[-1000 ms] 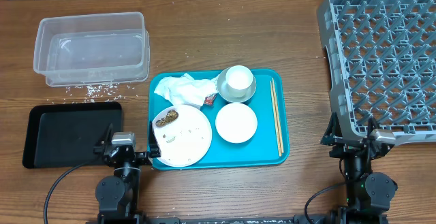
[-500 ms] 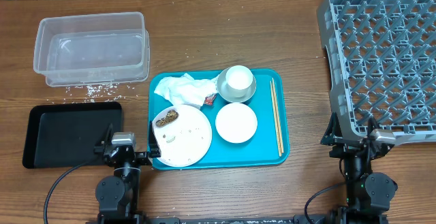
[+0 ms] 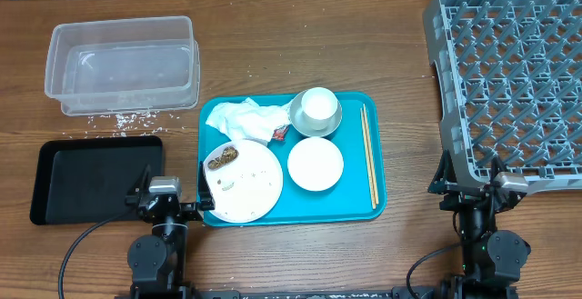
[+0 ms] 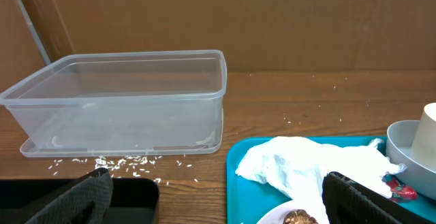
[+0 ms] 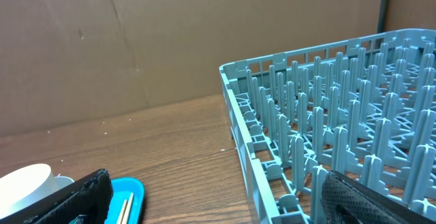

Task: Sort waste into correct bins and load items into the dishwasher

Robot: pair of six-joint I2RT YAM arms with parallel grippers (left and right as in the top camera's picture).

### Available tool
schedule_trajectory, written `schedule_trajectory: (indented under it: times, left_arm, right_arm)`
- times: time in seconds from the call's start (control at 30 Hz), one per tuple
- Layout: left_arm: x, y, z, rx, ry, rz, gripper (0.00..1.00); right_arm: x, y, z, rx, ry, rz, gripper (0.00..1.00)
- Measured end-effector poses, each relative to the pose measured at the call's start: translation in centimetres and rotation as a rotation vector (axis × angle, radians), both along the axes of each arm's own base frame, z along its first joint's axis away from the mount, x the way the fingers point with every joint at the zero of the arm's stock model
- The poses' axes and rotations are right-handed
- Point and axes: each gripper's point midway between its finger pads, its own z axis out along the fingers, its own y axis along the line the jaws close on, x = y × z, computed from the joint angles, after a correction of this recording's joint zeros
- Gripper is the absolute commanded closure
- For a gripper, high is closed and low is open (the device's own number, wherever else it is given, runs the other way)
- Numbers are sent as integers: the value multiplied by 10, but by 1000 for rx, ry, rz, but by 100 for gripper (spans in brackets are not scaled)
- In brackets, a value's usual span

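Observation:
On the teal serving tray [image 3: 364, 204] lie a crumpled white napkin [image 3: 244, 120], a small red wrapper [image 3: 280, 133], a round white plate [image 3: 244, 181] with a brown food lump [image 3: 219, 159], a white shallow bowl [image 3: 316, 164], a small white cup [image 3: 317, 104] inside a pale grey bowl [image 3: 302, 120], and wooden chopsticks [image 3: 368, 154]. The clear tub [image 3: 123, 63] and black tray [image 3: 94, 175] sit left; rice grains [image 3: 118, 117] lie between them. The grey dish rack [image 3: 509, 76] is right. My left gripper [image 4: 214, 200] is open by the tray's left edge. My right gripper [image 5: 211, 197] is open near the rack's corner.
Cardboard walls stand behind the table. In the left wrist view the napkin [image 4: 306, 166], clear tub [image 4: 122, 101] and black tray [image 4: 129, 197] lie close ahead. In the right wrist view the rack [image 5: 327, 135] and the chopsticks' ends [image 5: 126, 207] show.

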Motion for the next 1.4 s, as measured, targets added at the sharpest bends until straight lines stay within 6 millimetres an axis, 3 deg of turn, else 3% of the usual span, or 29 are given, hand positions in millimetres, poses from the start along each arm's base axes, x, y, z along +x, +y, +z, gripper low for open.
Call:
schedule_trajectory:
  times: [0.53, 0.7, 0.83, 0.9, 1.0, 1.17, 1.3, 1.4]
  left_arm:
    - [0, 0, 0, 0, 0, 0, 0]
    - [0, 0, 0, 0, 0, 0, 0]
    - [0, 0, 0, 0, 0, 0, 0]
    - [0, 0, 0, 0, 0, 0, 0]
    - [0, 0, 0, 0, 0, 0, 0]
    - [0, 0, 0, 0, 0, 0, 0]
    - [0, 0, 0, 0, -1, 0, 0]
    - [0, 0, 0, 0, 0, 0, 0]
  right_arm:
    - [0, 0, 0, 0, -1, 0, 0]
    - [0, 5, 13, 15, -56, 29, 0]
    - [-5, 50, 34, 224, -121, 303, 0]
    - [-14, 78, 37, 388, -88, 478, 0]
    - [-27, 102, 46, 645, -23, 641, 0]
    - [-42, 117, 64, 961, 49, 767, 0]
    - [-64, 126, 102, 1021, -20, 912, 0]
    - [-75, 130, 116, 1046, -36, 975, 0]
